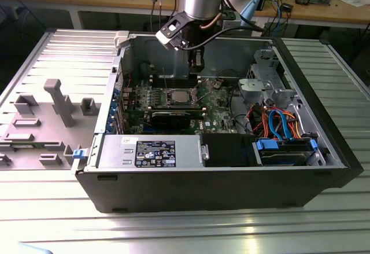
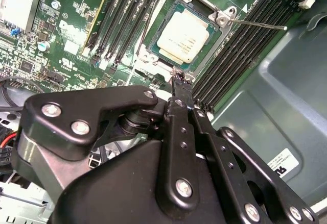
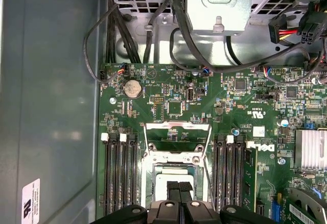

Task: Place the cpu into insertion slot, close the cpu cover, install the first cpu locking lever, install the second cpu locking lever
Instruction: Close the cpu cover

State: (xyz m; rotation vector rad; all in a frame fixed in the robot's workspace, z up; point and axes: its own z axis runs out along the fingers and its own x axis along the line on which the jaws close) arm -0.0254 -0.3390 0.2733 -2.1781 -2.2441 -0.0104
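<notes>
The cpu [image 2: 186,35] lies flat inside the insertion slot [image 2: 146,55], in the middle part of the green board [image 3: 168,101], with long black memory slots [image 3: 118,175] on both sides of it. The cpu cover [image 3: 177,126] is not down yet. In the first wrist view it stands flipped open past one edge of the slot, so the shiny top of the chip is bare. One thin wire locking lever [image 2: 260,25] sticks out loose from a corner of the slot. The gripper [image 2: 180,83] hangs right over the slot's edge with its two fingers pressed together and nothing seen between them. I cannot tell if the tips touch the frame. The chip looks small, light and stiff, and probably easy to hurt, so it should be held only by its side edges. The cover looks thin and a bit springy, so a gentle push on its free edge, away from the hinge, seems best.
</notes>
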